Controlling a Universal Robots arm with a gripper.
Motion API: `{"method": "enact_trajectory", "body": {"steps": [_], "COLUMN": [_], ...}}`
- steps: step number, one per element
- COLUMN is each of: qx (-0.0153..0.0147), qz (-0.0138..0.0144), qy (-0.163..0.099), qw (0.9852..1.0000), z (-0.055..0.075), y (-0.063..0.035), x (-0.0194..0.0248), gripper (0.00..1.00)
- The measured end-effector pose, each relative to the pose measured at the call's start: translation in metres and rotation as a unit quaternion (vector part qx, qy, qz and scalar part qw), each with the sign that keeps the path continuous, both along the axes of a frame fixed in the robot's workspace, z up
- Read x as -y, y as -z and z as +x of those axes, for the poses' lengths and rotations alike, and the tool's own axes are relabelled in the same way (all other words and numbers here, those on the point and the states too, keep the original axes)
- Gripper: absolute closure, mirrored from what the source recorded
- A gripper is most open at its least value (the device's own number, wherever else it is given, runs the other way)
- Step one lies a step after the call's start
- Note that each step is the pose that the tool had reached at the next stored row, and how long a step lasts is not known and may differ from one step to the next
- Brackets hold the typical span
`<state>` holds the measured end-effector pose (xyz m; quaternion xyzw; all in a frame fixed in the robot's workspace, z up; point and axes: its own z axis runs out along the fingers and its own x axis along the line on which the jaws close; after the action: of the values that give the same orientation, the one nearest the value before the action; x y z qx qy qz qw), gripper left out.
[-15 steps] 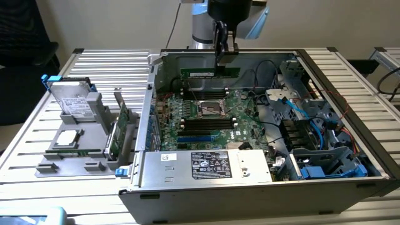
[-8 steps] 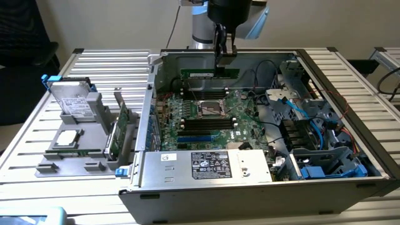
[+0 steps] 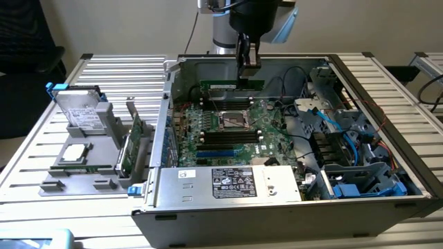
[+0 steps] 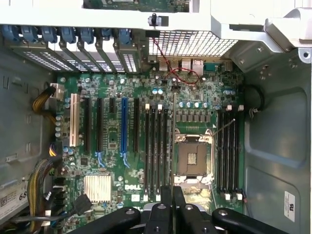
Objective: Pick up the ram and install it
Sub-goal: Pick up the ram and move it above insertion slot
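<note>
My gripper (image 3: 249, 66) hangs over the middle of the open computer case and is shut on the ram (image 3: 233, 85). The ram is a narrow green stick held level by its top edge, well above the motherboard (image 3: 266, 116). Under it lie the near black memory slots (image 3: 223, 102), and the CPU socket (image 3: 234, 121) is just behind them. In the wrist view the black fingers (image 4: 166, 207) pinch the ram (image 4: 174, 141), seen edge-on as a thin line. That line runs between a bank of memory slots (image 4: 156, 146) and the CPU socket (image 4: 192, 158).
A second bank of memory slots (image 4: 228, 146) lies past the socket. The power supply (image 3: 235, 181) fills the case's near wall, and drive cages with blue cables (image 3: 353, 150) fill the exterior view's right. On the table to the exterior view's left, a grey holder (image 3: 52, 184) carries a hard drive (image 3: 80, 111) and an upright green card (image 3: 135, 132).
</note>
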<state>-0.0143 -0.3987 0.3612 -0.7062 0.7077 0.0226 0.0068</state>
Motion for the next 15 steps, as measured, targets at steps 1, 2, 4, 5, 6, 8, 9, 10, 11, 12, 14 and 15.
{"method": "enact_trajectory", "body": {"steps": [1, 2, 4, 5, 6, 8, 9, 10, 11, 12, 14, 15], "qx": [0.0, 0.0, 0.0, 0.0, 0.0, 0.0, 0.0, 0.0, 0.0, 0.0, 0.0, 0.0], "qz": [-0.0001, -0.0001, 0.0, 0.0, 0.0001, 0.0, -0.0001, -0.0001, -0.0002, -0.0001, 0.0, 0.0], "qy": [0.0, 0.0, 0.0, 0.0, 0.0, 0.0, 0.0, 0.0, 0.0, 0.0, 0.0, 0.0], "qw": [1.0, 1.0, 1.0, 1.0, 1.0, 1.0, 1.0, 1.0, 1.0, 1.0, 1.0, 1.0], "z": [0.0, 0.0, 0.0, 0.0, -0.0001, 0.0, 0.0, 0.0, 0.0, 0.0, 0.0, 0.0], "y": [0.0006, 0.0013, 0.0024, 0.003, 0.0039, 0.0058, 0.0061, 0.0061, 0.0061, 0.0062, 0.0063, 0.0063], "x": [0.0002, 0.0006, 0.0021, 0.0026, 0.0029, 0.0031, 0.0031, 0.0031, 0.0031, 0.0031, 0.0031, 0.0031], "gripper": [0.87, 0.87, 0.87, 0.87, 0.87, 0.87, 0.87, 0.87, 0.87, 0.87, 0.87, 0.87]}}
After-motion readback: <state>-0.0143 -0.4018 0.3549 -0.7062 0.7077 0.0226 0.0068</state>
